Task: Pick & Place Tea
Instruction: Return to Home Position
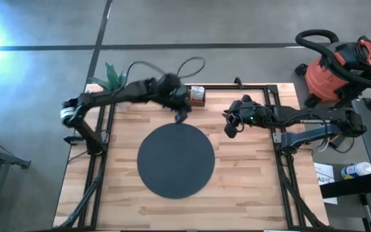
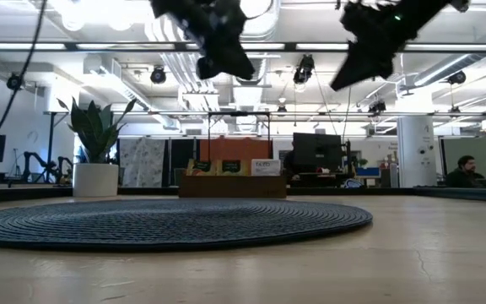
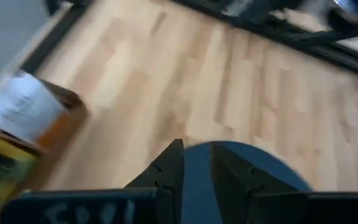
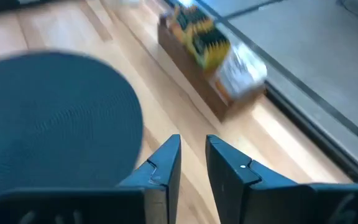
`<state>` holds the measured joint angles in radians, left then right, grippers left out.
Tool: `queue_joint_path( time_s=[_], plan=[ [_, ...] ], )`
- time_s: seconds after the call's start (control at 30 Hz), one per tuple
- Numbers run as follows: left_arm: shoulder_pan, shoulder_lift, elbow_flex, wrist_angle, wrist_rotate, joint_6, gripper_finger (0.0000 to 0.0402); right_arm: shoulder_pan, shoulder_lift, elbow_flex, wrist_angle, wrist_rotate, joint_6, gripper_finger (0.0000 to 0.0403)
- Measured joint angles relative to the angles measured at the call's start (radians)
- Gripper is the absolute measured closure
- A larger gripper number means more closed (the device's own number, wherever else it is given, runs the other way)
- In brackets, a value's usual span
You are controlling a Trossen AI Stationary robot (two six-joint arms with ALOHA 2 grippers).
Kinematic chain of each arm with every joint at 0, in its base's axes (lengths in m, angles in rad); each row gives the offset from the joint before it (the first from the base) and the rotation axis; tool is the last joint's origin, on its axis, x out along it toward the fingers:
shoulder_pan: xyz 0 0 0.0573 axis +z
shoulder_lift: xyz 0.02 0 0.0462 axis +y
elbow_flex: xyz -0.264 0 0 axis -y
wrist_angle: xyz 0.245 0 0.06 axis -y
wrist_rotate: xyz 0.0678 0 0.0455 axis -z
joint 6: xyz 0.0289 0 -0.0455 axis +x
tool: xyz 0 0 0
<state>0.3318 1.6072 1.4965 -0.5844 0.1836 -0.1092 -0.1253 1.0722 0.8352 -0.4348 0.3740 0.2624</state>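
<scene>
Near the round woven mat [image 1: 176, 161], a wooden tray [image 4: 225, 106] holds tea [image 4: 199, 38].

A: Which colours are seen on the round mat [image 1: 176, 160]?
B: A dark charcoal is shown, and fine concentric ribbing is made out in the low view. Under the mat, the desk [image 1: 250, 187] is striped in pale blond planks.
A: And just beyond the mat?
B: A brown wooden tray [image 4: 219, 93] is seen. Yellow tea packets [image 4: 202, 38] printed in dark green are held in it, beside a white printed sheet [image 4: 241, 70].
A: The claws?
B: The left claw [image 3: 196, 149] and right claw [image 4: 193, 143] are finished in black.
A: Farther from the mat?
B: A red-and-black vacuum [image 1: 340, 71], green plant leaves [image 1: 111, 76] and a grey floor [image 1: 44, 77] are noted.
</scene>
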Motion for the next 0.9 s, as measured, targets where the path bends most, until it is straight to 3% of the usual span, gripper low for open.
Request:
queue_joint_path(
  time_s=[0.2,0.3,0.5,0.67,0.9],
  plan=[
    [-0.048,-0.26,-0.47,0.339,-0.007,-0.203,0.033,-0.016,-0.162,-0.152,-0.028,-0.004,0.102,0.0339],
    [-0.058,-0.406,-0.641,0.473,-0.001,-0.299,0.033,-0.017,-0.237,-0.198,-0.027,-0.007,0.109,0.0337],
    [-0.066,-0.71,-0.892,0.536,-0.006,-0.432,0.033,-0.019,-0.346,-0.219,-0.134,-0.007,0.1,0.0329],
    [-0.071,-0.945,-1.097,0.733,-0.014,-0.475,0.033,-0.02,-0.396,-0.219,-0.178,-0.008,0.131,0.0323],
    [-0.071,-1.164,-1.309,0.902,-0.027,-0.547,0.033,-0.019,-0.409,-0.219,-0.181,-0.008,0.083,0.0321]
  ],
)
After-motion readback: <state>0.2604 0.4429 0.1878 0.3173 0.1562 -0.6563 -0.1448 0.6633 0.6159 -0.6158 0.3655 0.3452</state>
